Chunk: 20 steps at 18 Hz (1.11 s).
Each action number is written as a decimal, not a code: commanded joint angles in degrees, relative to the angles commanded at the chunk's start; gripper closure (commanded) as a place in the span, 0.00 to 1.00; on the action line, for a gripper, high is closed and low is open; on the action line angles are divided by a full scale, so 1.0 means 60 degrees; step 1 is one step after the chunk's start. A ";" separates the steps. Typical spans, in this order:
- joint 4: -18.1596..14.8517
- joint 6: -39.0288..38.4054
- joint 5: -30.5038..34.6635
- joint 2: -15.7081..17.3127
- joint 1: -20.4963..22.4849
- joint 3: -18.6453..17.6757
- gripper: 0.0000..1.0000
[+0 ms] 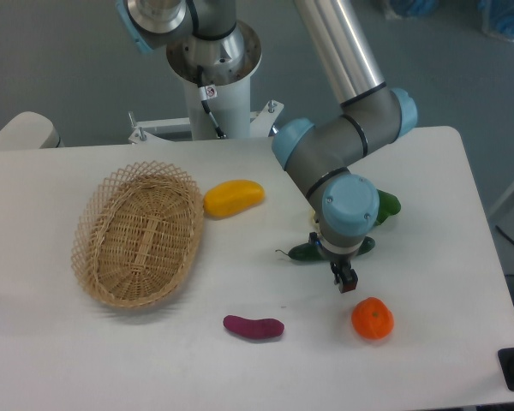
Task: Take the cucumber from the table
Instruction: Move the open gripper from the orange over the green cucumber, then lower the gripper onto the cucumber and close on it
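Cucumber lies partly hidden under my wrist; my gripper, jaws unreadable here, sits just beside it, so I should centre over its middle.

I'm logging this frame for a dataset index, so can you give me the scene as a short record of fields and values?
surface: white table
target: dark green cucumber, partly hidden behind the arm's wrist
gripper: gripper low beside the cucumber; open or shut not discernible
container: wicker basket at left, nothing inside
other items: yellow fruit beside the basket; purple vegetable near the front edge; orange right of it; brighter green vegetable behind the wrist
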 joint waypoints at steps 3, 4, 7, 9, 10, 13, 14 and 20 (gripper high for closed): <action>0.0715 -0.0029 0.0000 0.0044 0.0015 -0.0410 0.00; 0.1037 -0.0116 0.0000 0.0044 0.0015 -0.0585 0.01; 0.1538 -0.0205 0.0000 0.0044 0.0015 -0.0865 0.30; 0.1553 -0.0235 0.0000 0.0044 0.0000 -0.0836 0.52; 0.1524 -0.0235 0.0015 0.0044 0.0000 -0.0749 0.63; 0.1407 -0.0235 0.0044 0.0044 0.0000 -0.0457 0.75; 0.1363 -0.0235 0.0030 0.0044 0.0000 -0.0339 0.75; 0.0311 -0.0453 0.0015 0.0000 0.0000 0.0553 0.76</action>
